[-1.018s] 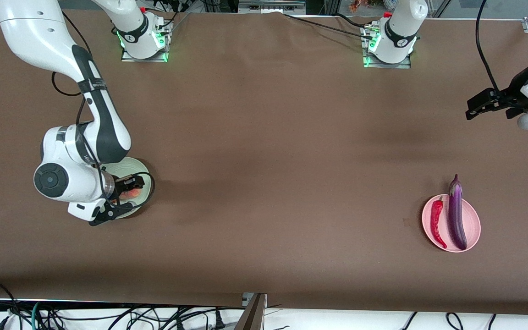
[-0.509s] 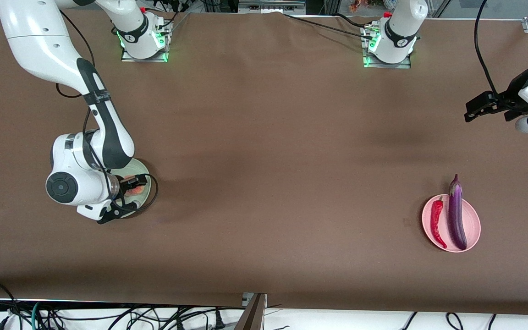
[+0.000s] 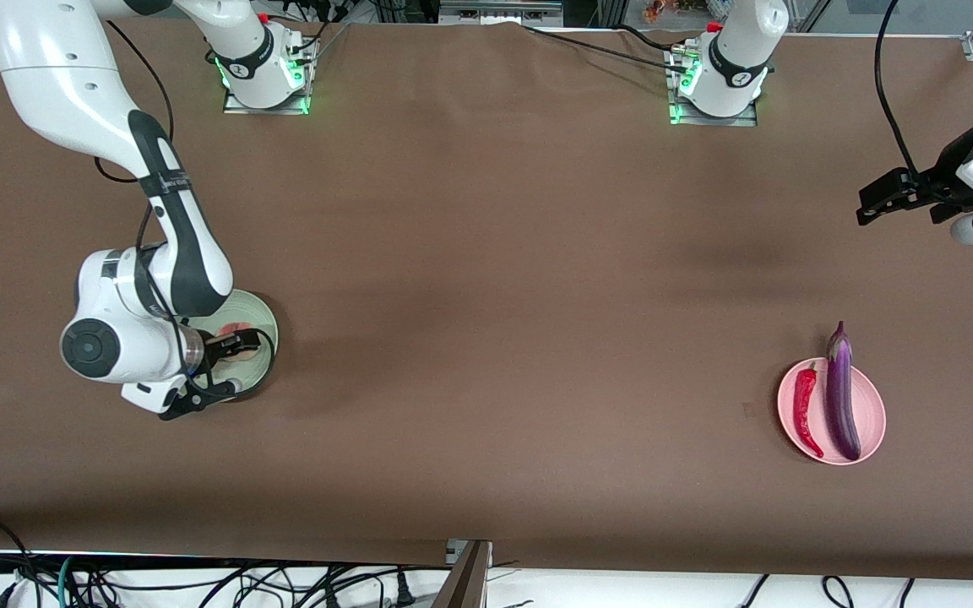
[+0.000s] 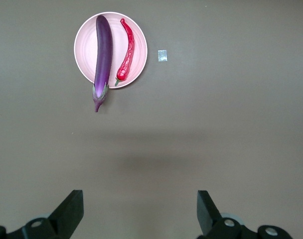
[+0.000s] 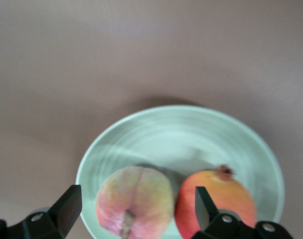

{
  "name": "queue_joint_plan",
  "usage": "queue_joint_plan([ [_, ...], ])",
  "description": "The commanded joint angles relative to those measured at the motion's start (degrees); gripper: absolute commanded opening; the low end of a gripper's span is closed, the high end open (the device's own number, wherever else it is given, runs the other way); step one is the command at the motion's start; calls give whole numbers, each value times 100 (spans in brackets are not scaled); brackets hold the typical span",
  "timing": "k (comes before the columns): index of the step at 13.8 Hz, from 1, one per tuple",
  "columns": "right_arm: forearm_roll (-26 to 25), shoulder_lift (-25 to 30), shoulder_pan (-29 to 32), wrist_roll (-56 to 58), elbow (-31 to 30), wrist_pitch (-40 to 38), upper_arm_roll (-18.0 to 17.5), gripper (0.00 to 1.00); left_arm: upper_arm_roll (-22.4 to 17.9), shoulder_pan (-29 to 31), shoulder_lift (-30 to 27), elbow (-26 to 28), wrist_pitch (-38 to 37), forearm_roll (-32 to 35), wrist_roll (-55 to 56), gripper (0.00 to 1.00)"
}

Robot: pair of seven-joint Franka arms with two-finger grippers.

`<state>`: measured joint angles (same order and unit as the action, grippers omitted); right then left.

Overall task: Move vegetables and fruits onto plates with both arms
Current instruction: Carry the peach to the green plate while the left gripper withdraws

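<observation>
The front view looks down from high across the table at both arm bases. The left wrist view looks down from well above, past the open left gripper (image 4: 137, 211), on the pink plate (image 4: 84, 55) — also in the front view. The right wrist view sits close over the green plate (image 5: 191, 129) (between the spread fingers of the right gripper (image 5: 136, 209)) — shared too.

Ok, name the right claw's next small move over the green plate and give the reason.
Probably lift straight up and away. The right claw is open above the green plate, where the peach and pomegranate already rest side by side. The eggplant and chili lie on the pink plate; the left claw waits open.
</observation>
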<state>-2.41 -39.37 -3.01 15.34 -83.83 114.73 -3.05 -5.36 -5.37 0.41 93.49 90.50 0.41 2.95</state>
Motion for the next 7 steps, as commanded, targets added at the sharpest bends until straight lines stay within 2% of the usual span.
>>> queue_joint_plan([
  [1,12,638,38,30,-28,-397,-72,100,-45,18,3,-41,38,-50,-58,100],
  [5,74,1149,37,-13,446,-1547,-72,100,-45,19,3,-41,38,-41,-49,100],
  [7,-40,1623,-24,-293,456,-1918,-81,100,-53,27,3,-41,38,-59,-58,100],
])
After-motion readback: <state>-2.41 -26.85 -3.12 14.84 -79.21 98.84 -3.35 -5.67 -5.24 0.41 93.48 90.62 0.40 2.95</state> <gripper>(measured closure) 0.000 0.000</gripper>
